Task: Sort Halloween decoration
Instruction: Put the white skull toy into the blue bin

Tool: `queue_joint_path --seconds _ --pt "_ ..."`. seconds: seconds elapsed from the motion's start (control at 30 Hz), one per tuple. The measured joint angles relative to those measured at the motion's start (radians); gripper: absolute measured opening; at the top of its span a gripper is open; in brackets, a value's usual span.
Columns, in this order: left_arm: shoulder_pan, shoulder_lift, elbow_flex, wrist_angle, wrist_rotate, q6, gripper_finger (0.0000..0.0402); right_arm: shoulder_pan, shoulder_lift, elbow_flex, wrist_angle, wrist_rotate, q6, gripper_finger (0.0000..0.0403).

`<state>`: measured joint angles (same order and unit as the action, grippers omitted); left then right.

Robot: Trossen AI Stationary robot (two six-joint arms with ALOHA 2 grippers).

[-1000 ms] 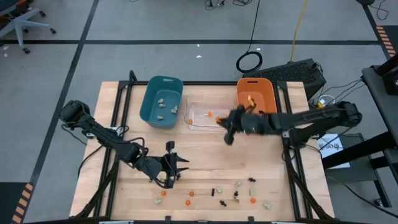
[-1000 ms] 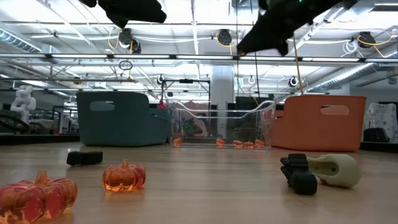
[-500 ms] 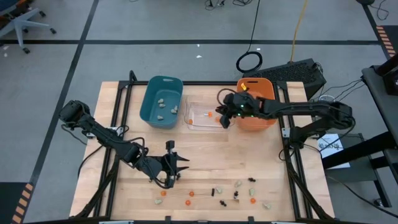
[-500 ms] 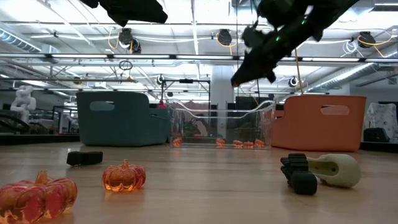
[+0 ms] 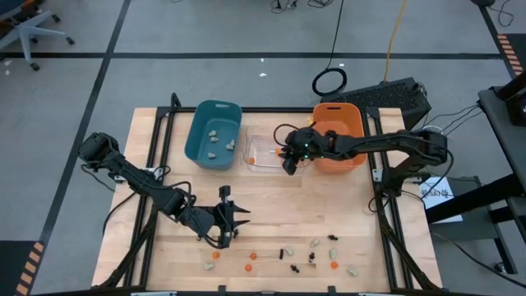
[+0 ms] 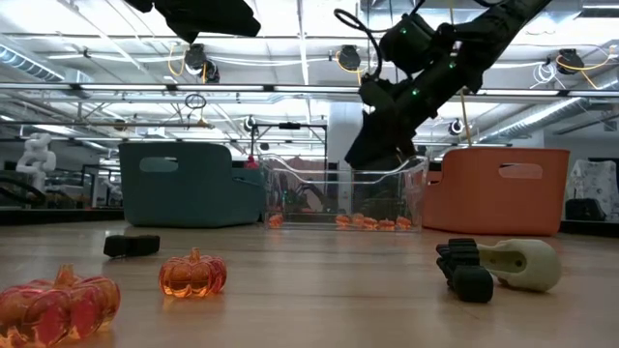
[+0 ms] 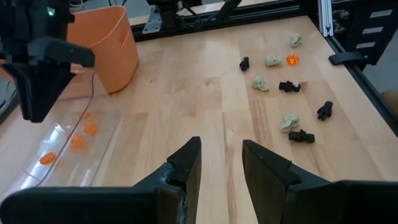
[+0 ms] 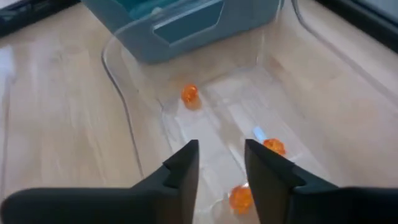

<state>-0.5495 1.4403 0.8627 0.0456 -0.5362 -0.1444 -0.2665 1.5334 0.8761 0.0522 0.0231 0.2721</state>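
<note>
The Halloween decoration lies scattered near the table's front edge: orange pumpkins (image 5: 252, 256), black spiders (image 5: 282, 253) and beige lumps (image 5: 316, 243). More orange pumpkins (image 8: 189, 94) lie on the floor of the clear bin (image 5: 261, 154). Beige lumps (image 5: 214, 136) lie in the teal bin (image 5: 214, 123). My right gripper (image 5: 288, 164) hangs open just above the clear bin's right end, with nothing between its fingers (image 8: 184, 167). My left gripper (image 5: 227, 219) stands open above bare table at the centre left, holding nothing.
The orange bin (image 5: 339, 131) stands right of the clear bin at the back, with nothing inside. In the low view a pumpkin (image 6: 192, 275), a black piece (image 6: 132, 246) and a beige lump (image 6: 522, 263) lie near the camera. Bare wood lies between the bins and the trinkets.
My right gripper has swung from above the table in front of the clear bin toward the far edge and slightly left. It has come down to the clear bin's right end. My left arm has kept still.
</note>
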Motion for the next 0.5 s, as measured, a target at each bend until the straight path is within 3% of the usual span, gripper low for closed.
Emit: queue_joint_path --seconds 0.2,0.37,0.5 --pt "0.0 0.0 0.0 0.0 0.0 -0.008 0.0115 0.001 -0.067 0.0 -0.004 0.003 -0.024 0.0164" --pt "0.0 0.0 0.0 -0.004 0.0 -0.007 0.0115 0.072 -0.195 0.0 -0.014 0.018 -0.052 0.0175" --pt "0.0 0.0 0.0 -0.004 0.0 -0.008 0.0115 0.211 -0.302 0.0 -0.085 0.165 -0.094 0.0169"
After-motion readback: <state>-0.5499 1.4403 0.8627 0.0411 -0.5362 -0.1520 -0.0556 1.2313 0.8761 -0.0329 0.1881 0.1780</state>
